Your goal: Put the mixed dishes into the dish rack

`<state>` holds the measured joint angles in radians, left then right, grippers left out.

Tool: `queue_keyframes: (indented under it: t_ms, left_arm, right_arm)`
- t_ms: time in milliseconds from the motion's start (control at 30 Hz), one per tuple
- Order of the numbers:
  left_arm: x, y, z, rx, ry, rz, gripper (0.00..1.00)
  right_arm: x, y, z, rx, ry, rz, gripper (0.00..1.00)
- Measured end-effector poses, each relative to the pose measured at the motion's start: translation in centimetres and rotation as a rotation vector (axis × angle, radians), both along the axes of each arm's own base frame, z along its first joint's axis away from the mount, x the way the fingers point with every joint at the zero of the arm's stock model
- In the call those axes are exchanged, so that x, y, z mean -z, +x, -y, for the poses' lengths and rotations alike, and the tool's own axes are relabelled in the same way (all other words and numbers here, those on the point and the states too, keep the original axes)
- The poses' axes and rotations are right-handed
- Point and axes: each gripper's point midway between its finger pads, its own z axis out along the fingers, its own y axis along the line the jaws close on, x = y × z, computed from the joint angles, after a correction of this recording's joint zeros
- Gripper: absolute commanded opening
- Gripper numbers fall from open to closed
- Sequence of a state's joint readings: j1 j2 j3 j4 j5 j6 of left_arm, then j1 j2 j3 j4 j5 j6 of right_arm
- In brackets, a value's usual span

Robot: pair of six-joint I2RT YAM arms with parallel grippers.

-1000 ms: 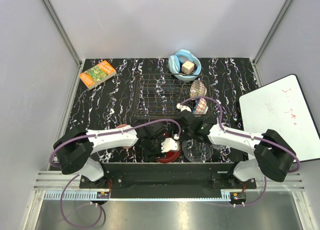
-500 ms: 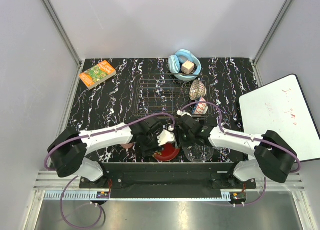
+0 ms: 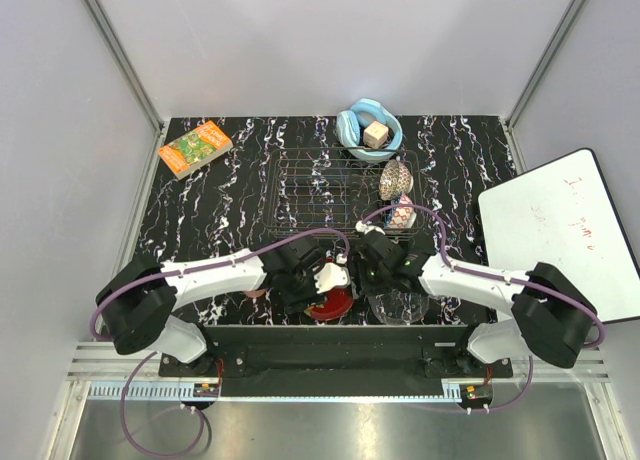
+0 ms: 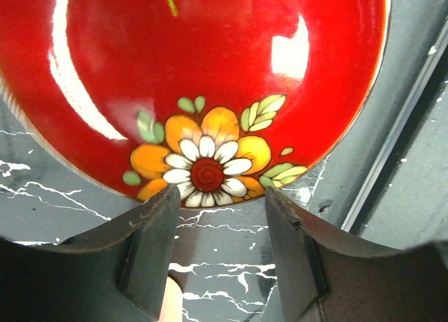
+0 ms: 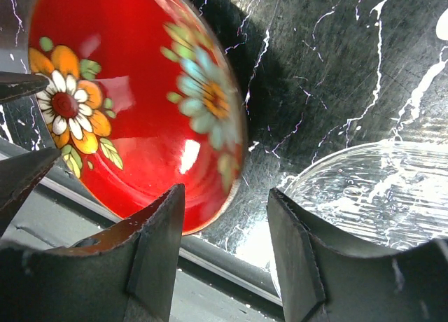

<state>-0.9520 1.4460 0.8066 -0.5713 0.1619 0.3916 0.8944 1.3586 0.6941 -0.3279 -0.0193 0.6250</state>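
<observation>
From the left wrist, the left pincer [image 4: 220,204] stood spread open, just short of the rim of the red floral plate [image 4: 203,70], above the black marbled surface [image 4: 42,192]. The right wrist showed that plate tilted beside the clear ribbed glass bowl [image 5: 364,196], with the right pincer [image 5: 225,194] open too. Overhead, less red showed than half a second earlier.

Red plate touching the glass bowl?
Apart. The right wrist view shows a strip of bare black tabletop between the rim of the red plate and the rim of the clear glass bowl.
</observation>
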Motion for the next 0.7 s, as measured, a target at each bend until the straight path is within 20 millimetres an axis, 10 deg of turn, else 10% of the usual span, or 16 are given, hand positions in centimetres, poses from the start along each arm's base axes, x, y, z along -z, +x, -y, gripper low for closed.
queue_keyframes:
  t_ms: [700]
  left_arm:
    - [0.6, -0.2, -0.1, 0.008, -0.011, -0.003, 0.53]
  right_arm:
    - [0.8, 0.6, -2.7, -0.033, 0.063, -0.024, 0.57]
